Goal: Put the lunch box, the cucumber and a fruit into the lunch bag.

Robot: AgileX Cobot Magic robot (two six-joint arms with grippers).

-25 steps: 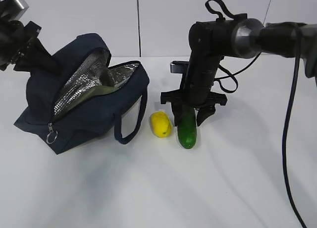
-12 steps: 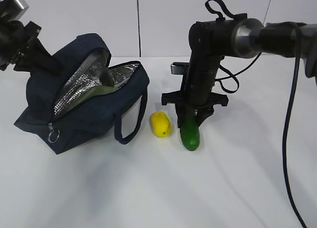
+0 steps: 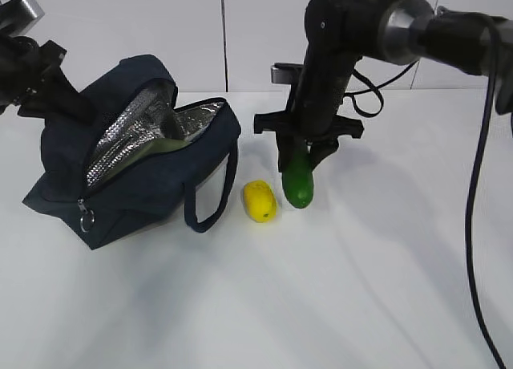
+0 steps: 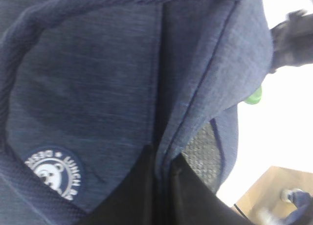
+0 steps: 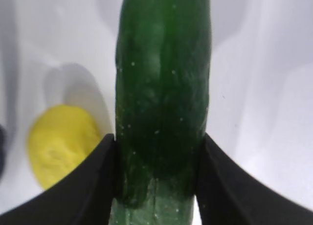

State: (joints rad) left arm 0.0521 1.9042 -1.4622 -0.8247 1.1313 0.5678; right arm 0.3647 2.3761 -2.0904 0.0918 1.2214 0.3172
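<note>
The navy lunch bag lies tilted with its zipper open and silver lining showing. A pale sage-green surface inside it looks like the lunch box lid. My left gripper is shut on the bag's fabric edge, holding the opening up at the bag's far left. My right gripper is shut on the dark green cucumber, which hangs end-down just above the table. Both fingers press the cucumber. The yellow fruit lies on the table between bag and cucumber, left of the cucumber in the right wrist view.
The white table stretches in front and to the right. The bag's loop handle hangs toward the fruit. A black cable runs down the right side. The zipper's ring pull sits at the bag's near left corner.
My right gripper has closed on the cucumber and raised it up and slightly left, off the table. The left gripper, bag and fruit have stayed put.
</note>
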